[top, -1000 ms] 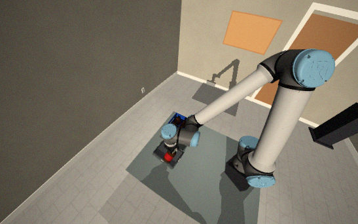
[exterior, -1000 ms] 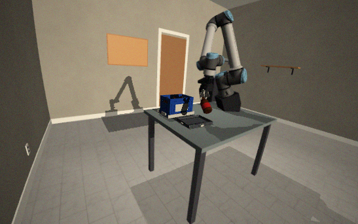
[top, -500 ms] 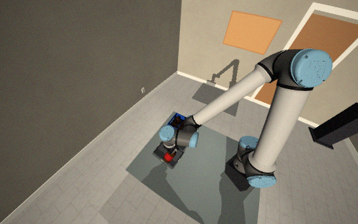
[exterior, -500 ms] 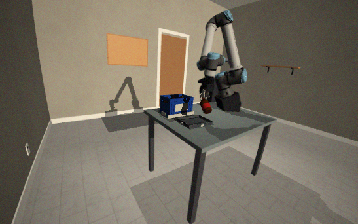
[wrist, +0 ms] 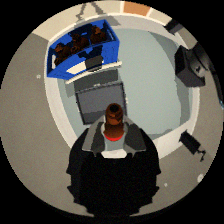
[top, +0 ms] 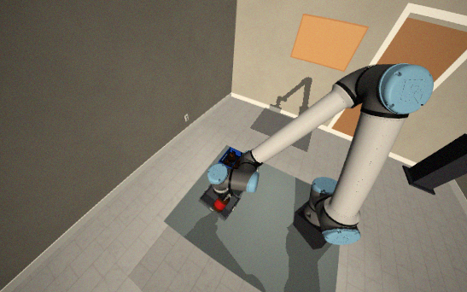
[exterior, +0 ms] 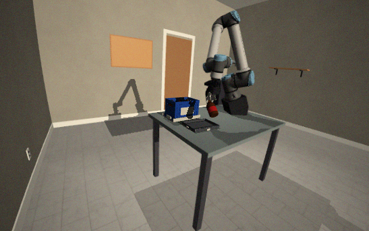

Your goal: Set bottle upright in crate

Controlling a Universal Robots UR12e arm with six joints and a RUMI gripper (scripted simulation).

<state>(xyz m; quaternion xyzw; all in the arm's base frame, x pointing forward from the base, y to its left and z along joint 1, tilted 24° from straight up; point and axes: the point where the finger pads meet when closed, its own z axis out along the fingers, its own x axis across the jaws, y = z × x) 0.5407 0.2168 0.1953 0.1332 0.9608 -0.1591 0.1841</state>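
Note:
A brown bottle (top: pixel 219 205) (exterior: pixel 212 109) (wrist: pixel 114 120) with a red label hangs in the air, tilted, its neck end up and its base down. My gripper (exterior: pixel 211 98) (wrist: pixel 114 114) is shut on it near the neck; the neck opening faces the wrist camera. The dark tray (top: pixel 206 200) (exterior: pixel 200 129) (wrist: pixel 97 102) lies flat on the table with nothing on it. The blue crate (exterior: pixel 170 109) (wrist: pixel 112 52) stands upright beside the tray, and its open top faces up. In the top view the arm partly hides crate and tray.
Several brown bottles (wrist: pixel 77 42) stand in the crate, seen in the wrist view; which compartments are free cannot be told. The crate's walls rise well above the tray. The grey-green table (exterior: pixel 249 126) carries both, near one corner. The arm's dark pedestal (exterior: pixel 236 105) stands behind the held bottle.

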